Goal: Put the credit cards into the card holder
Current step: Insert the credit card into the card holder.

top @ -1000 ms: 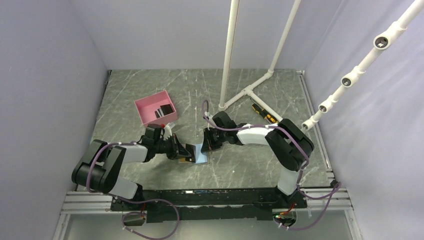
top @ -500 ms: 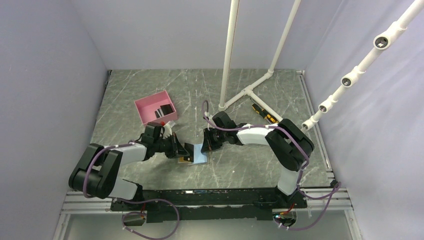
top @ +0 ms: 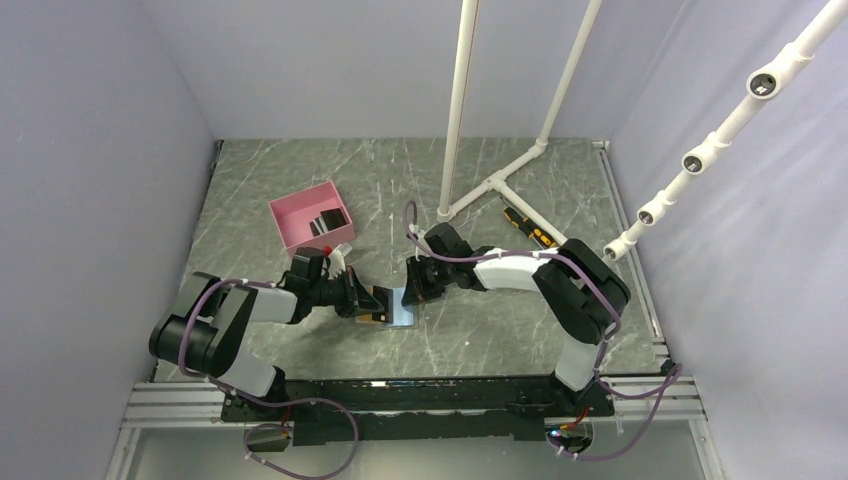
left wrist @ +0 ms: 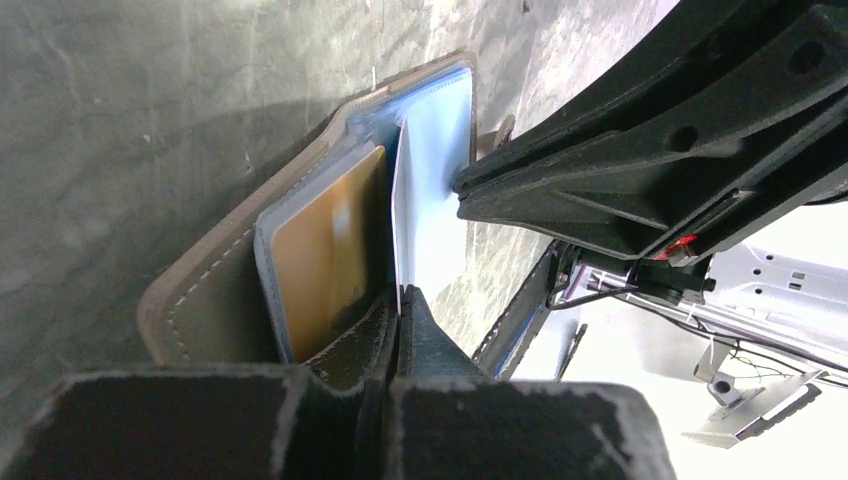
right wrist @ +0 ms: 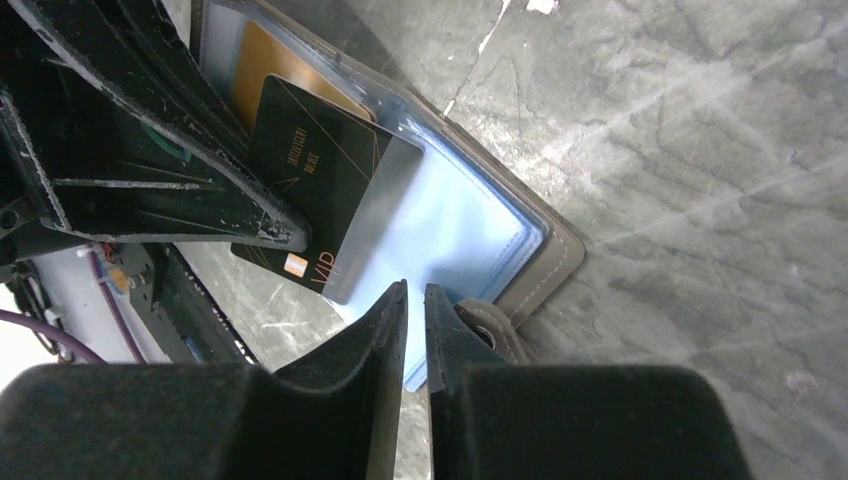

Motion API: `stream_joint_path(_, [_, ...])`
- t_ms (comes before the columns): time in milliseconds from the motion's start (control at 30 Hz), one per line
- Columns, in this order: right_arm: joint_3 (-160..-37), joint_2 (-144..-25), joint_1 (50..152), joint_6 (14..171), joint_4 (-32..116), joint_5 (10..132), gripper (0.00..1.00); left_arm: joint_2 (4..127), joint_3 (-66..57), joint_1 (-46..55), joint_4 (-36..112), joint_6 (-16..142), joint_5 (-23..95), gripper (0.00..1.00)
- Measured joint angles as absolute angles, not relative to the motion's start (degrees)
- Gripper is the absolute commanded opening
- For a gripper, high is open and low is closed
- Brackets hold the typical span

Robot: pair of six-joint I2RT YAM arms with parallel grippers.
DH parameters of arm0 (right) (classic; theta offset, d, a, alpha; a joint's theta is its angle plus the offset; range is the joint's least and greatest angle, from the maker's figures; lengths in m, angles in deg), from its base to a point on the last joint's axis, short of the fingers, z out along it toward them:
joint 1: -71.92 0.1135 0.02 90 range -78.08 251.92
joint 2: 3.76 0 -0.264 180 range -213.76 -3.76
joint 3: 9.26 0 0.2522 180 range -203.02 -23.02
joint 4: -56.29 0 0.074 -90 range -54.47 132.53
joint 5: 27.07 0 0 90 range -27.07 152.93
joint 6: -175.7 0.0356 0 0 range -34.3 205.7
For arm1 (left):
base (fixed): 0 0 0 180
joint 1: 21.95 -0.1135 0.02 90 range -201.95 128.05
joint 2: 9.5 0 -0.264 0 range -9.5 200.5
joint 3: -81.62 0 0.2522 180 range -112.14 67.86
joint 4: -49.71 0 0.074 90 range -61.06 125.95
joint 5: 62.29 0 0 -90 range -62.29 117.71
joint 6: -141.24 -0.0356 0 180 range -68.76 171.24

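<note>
Card holder (top: 398, 306): lies open at the centre of the table (top: 480, 335), between both arms; orange card (left wrist: 325, 260) already pocketed. Left pincer (left wrist: 398, 305): clamped on black card (right wrist: 305, 185), which sits partly under the blue sleeve (right wrist: 450, 230). Right pincer (right wrist: 415, 295): at the sleeve's edge, jaws a sliver apart; pinching or not, cannot tell. Handling: keep the sleeve lifted, slide the card in flat and square, release once seated. Change from the earlier top view: left elbow shifted slightly; holder and pink box (top: 279, 228) unmoved.

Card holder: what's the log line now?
left end effector: shut on black card | black card: partly in card holder | orange card: inside
</note>
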State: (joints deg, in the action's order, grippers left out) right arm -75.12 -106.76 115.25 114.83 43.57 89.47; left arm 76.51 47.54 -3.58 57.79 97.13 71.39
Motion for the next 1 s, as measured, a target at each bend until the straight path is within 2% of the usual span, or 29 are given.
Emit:
stream_joint_path(433, [-73.61,-103.38,115.55,114.24,39.22,84.29,0.2,77.85,47.96,-3.44,59.6,97.68,72.24,0.06])
stream_joint_path(733, [-73.3,-103.68,115.38,114.45,40.09,85.19,0.12,76.6,46.67,0.58,57.29,98.24,68.61,0.08])
stream_joint_path(800, [-73.3,-103.9,115.12,114.65,40.29,85.82,0.12,77.13,46.08,2.13,57.4,99.01,67.43,0.13])
stream_joint_path(1000, [-73.2,-104.05,114.9,114.83,40.61,86.35,0.11,76.93,45.27,4.71,55.98,100.39,63.78,0.46])
